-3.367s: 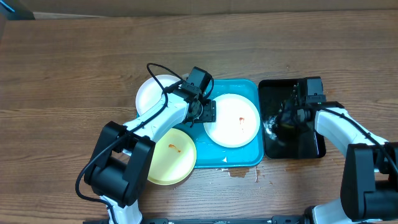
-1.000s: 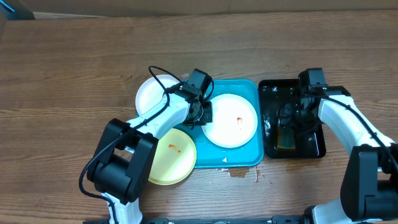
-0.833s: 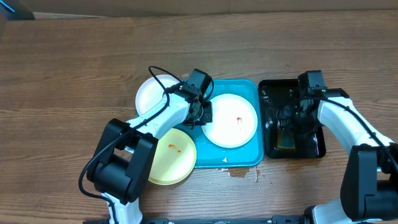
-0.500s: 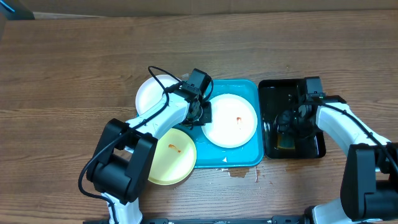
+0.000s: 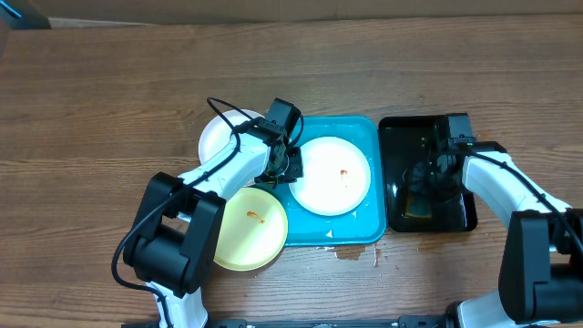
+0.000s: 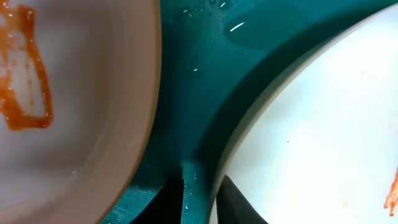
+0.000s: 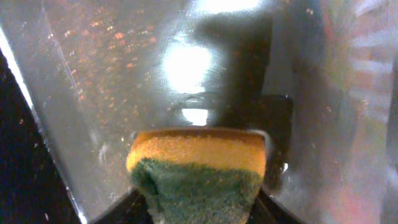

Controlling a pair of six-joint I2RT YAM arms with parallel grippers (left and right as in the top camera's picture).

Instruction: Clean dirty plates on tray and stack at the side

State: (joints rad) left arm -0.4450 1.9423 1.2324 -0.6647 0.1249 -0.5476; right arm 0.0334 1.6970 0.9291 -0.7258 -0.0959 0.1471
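Observation:
A white plate with a small red smear lies on the turquoise tray. My left gripper is at its left rim. In the left wrist view the left gripper stands slightly open: one finger over the white plate, the other outside it, tray showing between. A yellow-green plate with an orange smear overlaps the tray's front left corner. It also shows in the left wrist view as the pinkish-beige plate. A second white plate sits left of the tray. My right gripper is shut on the sponge.
The narrow black tray stands right of the turquoise tray, its wet floor glinting. A small puddle lies on the wood just in front of the turquoise tray. Bare wooden tabletop spreads to the left and the back.
The left gripper and the white plate on the tray have shifted a little to the left. The right gripper's jaws have closed onto the sponge in the black tray.

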